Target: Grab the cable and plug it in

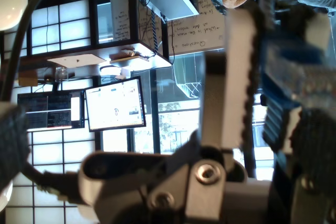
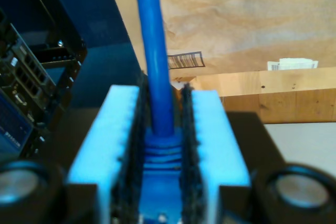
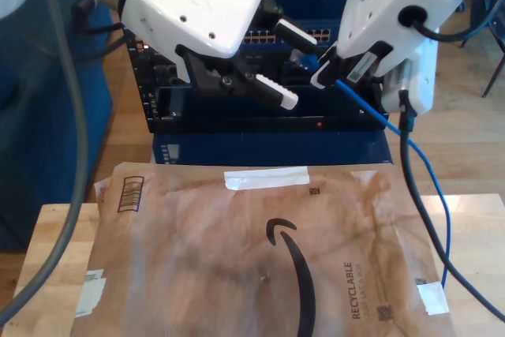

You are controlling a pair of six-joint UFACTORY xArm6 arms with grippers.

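Gripping the cable (image 2: 157, 51) with my second gripper (image 2: 163, 145), blue pads (image 2: 215, 140) pressed against its ribbed boot on both sides, jaws nearly closed with just the cable's width between them. In the exterior view, holding that cable (image 3: 420, 159) up at my second gripper (image 3: 325, 69), above and beyond the desk's (image 3: 47, 250) far edge, toward the exterior view's right, right in front of the dark equipment rack (image 3: 237, 120). From there, trailing down in a thin blue line toward the exterior view's right, beside a thicker black cable (image 3: 406, 144), then dropping along the desk's edge on the exterior view's right. Cannot tell from these frames where the plug tip sits against the rack; hidden by the pads. Keeping nothing in my first gripper (image 3: 304, 74), fingers (image 3: 272, 91) spread wide apart, hanging in front of the rack toward the exterior view's left, close to my second gripper but apart from the cable. In the first wrist view, seeing a white toothed finger (image 1: 228, 77) and a blurred blue pad (image 1: 283, 77) against a room with a lit monitor (image 1: 114, 103). Lying flat across most of the desk, a brown paper mailer (image 3: 260, 250) with white tape near its far edge.
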